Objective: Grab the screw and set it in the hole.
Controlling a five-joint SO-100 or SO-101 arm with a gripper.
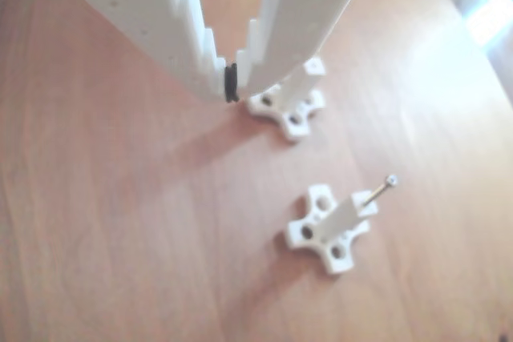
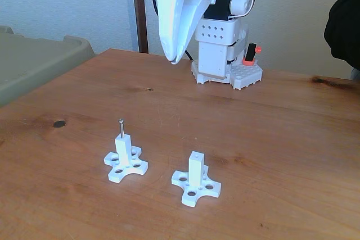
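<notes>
The screw (image 2: 121, 128) is thin and dark, and it stands upright with its tip in the top of the white post on the left stand (image 2: 126, 164) in the fixed view. In the other view the screw (image 1: 381, 190) juts from the post of the nearer stand (image 1: 329, 230). A second white stand (image 2: 196, 181) (image 1: 288, 103) has an empty hole in its post. My white gripper (image 2: 173, 58) (image 1: 231, 86) hangs high above the table behind both stands. It is shut, with only a small black pad showing at the fingertips.
The arm's white base (image 2: 225, 54) sits at the back edge of the wooden table (image 2: 270, 139). A grey-green bin (image 2: 34, 60) stands off the table's left side. Something dark (image 2: 344, 21) shows at the right edge.
</notes>
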